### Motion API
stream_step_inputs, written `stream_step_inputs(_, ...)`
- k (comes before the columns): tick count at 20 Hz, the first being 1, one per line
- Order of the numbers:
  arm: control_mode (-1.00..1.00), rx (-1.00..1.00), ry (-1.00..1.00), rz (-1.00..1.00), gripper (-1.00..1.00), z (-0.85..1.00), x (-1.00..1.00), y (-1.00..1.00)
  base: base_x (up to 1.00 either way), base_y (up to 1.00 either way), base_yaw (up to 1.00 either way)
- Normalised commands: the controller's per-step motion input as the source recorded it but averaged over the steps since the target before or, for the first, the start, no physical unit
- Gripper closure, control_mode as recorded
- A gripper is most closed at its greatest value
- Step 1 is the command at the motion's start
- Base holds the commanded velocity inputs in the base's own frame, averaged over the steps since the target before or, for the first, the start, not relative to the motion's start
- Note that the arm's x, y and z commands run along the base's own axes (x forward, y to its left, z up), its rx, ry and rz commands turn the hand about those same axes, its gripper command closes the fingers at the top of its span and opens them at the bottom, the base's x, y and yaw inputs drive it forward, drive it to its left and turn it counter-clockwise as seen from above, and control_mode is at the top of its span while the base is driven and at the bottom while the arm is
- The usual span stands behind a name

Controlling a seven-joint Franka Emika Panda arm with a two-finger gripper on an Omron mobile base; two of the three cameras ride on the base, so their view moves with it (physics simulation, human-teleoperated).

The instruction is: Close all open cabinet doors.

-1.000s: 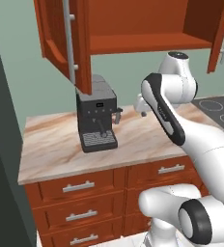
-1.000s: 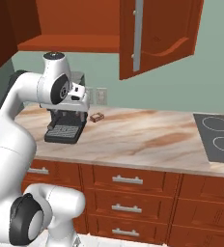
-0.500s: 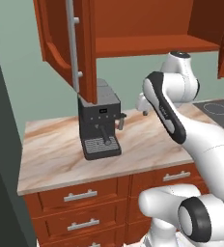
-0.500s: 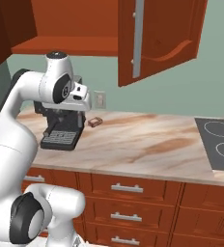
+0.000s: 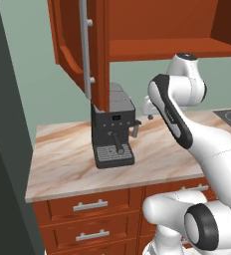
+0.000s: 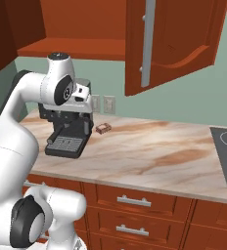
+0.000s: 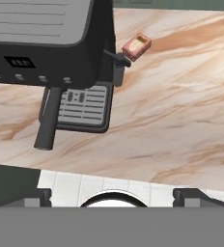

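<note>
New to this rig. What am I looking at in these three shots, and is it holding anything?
It is a rendered kitchen with a white robot arm on a driving base. Two cameras ride behind the arm, one to its left and one to its right; the third sits on the hand and looks down past the gripper, whose tips stand apart with nothing between them. On the marble counter stand a black espresso machine and a small pinkish-brown block. Overhead, the left cabinet door and the right cabinet door hang open.
</note>
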Motion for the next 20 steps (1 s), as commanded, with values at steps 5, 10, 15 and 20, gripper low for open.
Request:
stream_step_inputs(5, 1.00, 0.00, 0.00, 0.00, -1.00, 0.00, 0.00, 0.00, 0.07, 0.04, 0.01)
stream_step_inputs(10, 1.00, 0.00, 0.00, 0.00, -1.00, 0.00, 0.00, 0.00, 0.00, 0.00, 0.00)
stream_step_inputs(15, 1.00, 0.00, 0.00, 0.00, -1.00, 0.00, 0.00, 0.00, 0.00, 0.00, 0.00)
stream_step_inputs(20, -1.00, 0.00, 0.00, 0.00, -1.00, 0.00, 0.00, 0.00, 0.00, 0.00, 0.00)
